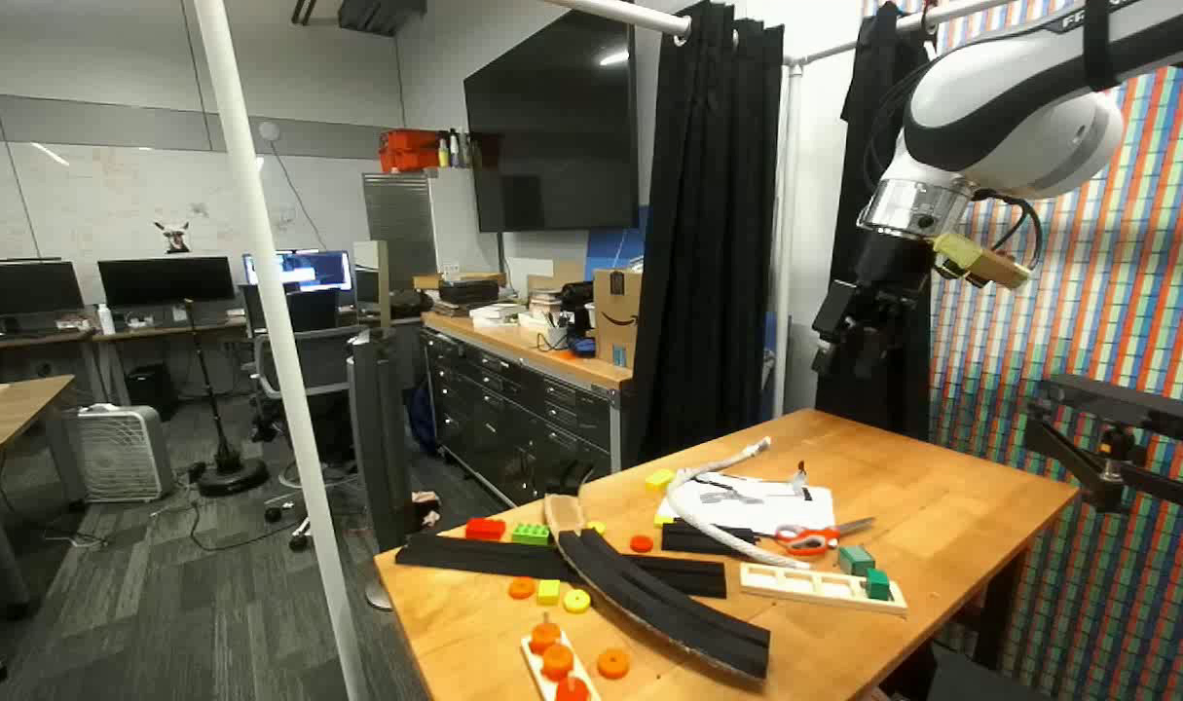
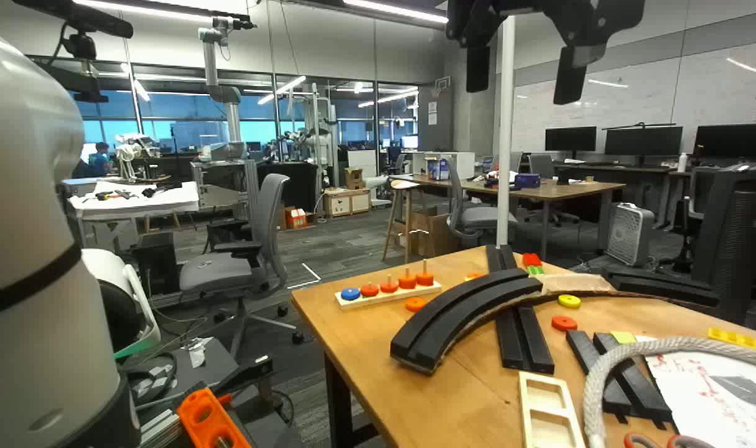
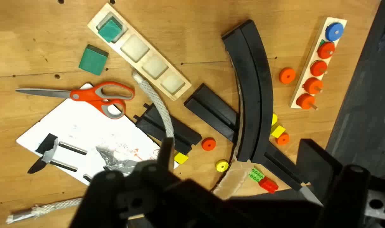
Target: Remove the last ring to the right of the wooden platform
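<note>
Pale wood backs a row of bright rings on the narrow platform [image 3: 307, 73], which lies near the edge of the table [image 1: 942, 487], its five places all filled. At one end sits a blue ring [image 3: 331, 33], flat, the tip of its peg [image 3: 336, 32] just showing at the centre; at the opposite end, an orange ring [image 3: 304, 101], with its post [image 3: 313, 106] poking well clear of the top. Three red-orange middle rings [image 3: 316, 67] run between the two. Toward the orange end the posts stand taller, and in an exterior view the last two orange pieces look thicker than their neighbours; whether each is a single ring or a stack, I cannot tell from here, nor which end counts as the right. Just beside the platform, a loose orange ring [image 3: 283, 77] lies flat, its hole facing up, between the row and a curved black track [image 3: 259, 91]. Well apart, up over the table, the gripper [image 2: 522, 94] hangs with its fingers [image 2: 477, 70] spread wide and nothing between them.
</note>
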{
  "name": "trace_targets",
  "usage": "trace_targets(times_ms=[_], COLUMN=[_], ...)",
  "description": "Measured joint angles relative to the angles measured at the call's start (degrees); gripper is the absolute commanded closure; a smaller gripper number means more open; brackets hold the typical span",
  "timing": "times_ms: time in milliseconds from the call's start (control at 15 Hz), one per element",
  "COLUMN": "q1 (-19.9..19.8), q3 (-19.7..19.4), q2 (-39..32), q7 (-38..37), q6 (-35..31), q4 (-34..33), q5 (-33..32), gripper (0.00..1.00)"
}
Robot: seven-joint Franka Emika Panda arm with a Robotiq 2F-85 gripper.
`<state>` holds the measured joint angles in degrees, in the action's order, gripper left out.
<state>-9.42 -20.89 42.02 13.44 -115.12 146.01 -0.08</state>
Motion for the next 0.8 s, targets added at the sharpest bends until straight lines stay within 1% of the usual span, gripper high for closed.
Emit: trace_targets(times_ms=[400, 533, 667, 800], q1=[0.0, -0.2, -0.1, 0.1], q3=[0.0, 0.6, 2.3, 5.6], q2=[0.3, 0.1, -0.3, -0.9], q7=[0.0, -0.3, -1.5, -3.9], q6=[0.0, 0.0, 0.0, 0.1], q4=[-0.5, 0.0, 0.4, 0.8], q5=[0.0, 0.0, 0.0, 0.2], gripper=[0.0, 0.0, 0.0, 0.0])
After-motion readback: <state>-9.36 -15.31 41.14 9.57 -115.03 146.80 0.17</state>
